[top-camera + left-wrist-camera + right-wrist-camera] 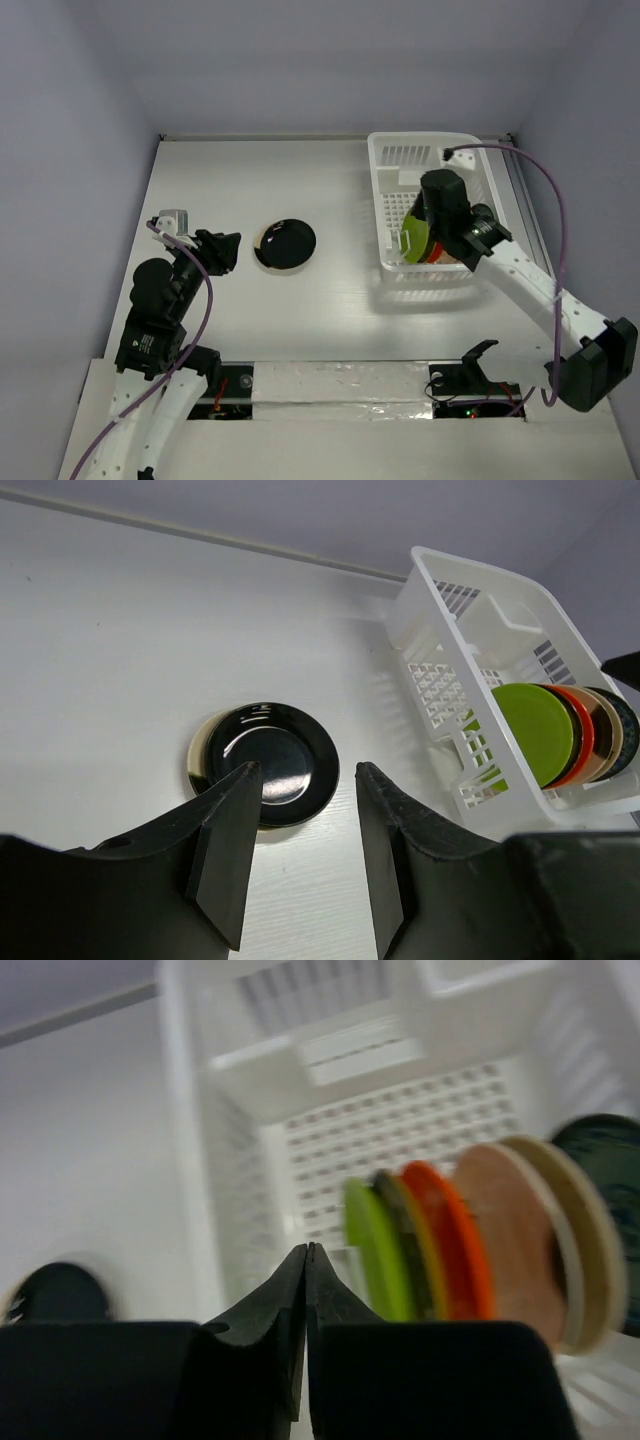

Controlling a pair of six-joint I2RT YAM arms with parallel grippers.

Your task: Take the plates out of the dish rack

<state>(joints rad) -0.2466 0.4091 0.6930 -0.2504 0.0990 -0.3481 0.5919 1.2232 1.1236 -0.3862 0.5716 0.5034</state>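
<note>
The white dish rack (395, 160) stands at the back right. Several plates stand on edge in its near end: lime green (368, 1250), a dark one, orange-red (455, 1240), tan (510, 1230), cream and a dark teal one (612, 1160). My right gripper (308, 1248) is shut and empty, just left of the lime green plate (412, 238), above the rack floor. A dark green-black plate (286, 243) lies on a cream plate (200, 750) on the table. My left gripper (305, 770) is open and empty, just left of that stack (268, 760).
The rack's slotted left wall (185, 1160) stands close to the left of my right fingers. White walls enclose the table at the back and sides. A taped strip (340, 385) runs along the near edge between the arm bases.
</note>
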